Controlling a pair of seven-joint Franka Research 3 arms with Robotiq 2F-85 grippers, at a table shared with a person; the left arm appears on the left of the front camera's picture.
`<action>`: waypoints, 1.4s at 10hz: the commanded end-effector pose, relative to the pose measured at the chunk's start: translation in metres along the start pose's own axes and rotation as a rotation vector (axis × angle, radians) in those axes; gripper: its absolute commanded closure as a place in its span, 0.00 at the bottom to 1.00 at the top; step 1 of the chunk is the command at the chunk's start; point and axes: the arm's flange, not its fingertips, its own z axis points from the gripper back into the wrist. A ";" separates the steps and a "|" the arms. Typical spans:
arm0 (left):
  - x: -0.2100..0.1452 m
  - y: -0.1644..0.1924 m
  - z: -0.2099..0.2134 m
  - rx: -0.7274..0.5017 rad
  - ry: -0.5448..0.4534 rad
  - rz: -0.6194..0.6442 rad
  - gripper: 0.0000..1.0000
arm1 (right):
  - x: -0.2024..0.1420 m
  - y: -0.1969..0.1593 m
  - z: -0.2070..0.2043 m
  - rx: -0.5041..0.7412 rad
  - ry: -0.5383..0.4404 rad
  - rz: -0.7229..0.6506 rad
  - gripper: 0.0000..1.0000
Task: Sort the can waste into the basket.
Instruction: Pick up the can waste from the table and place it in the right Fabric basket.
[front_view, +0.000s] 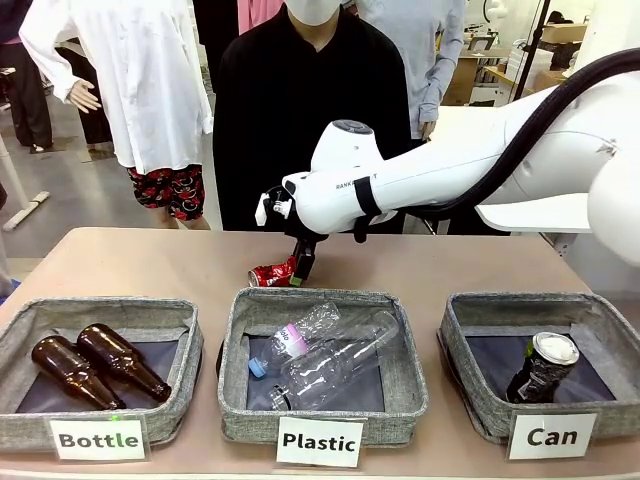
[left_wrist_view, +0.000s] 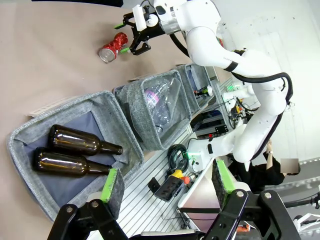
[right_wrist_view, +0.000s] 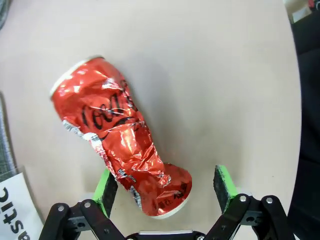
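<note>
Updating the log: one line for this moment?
right pincer open, straddling red can on table | black can in Can basket

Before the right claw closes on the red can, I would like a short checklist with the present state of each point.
1. Right claw open: ok, both pads apart.
2. Red can between the pads: ok, its lower end sits in the gap, nearer one pad.
3. Red can lying flat on the table: ok.
4. "Can" basket has room: ok, holds one dark can.
5. Left claw out of the way: ok, open above the "Bottle" basket.
6. Person's hands near the can: cannot tell.
</note>
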 end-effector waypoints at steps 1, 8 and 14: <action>-0.001 -0.001 0.001 -0.006 0.004 -0.010 0.08 | 0.000 -0.013 -0.006 0.054 -0.016 -0.007 0.00; -0.001 -0.001 0.001 -0.006 0.004 -0.010 0.08 | 0.013 -0.005 -0.015 0.111 -0.002 0.065 0.00; -0.001 -0.001 0.001 -0.006 0.004 -0.010 0.08 | 0.034 0.002 -0.024 0.131 0.065 0.169 0.00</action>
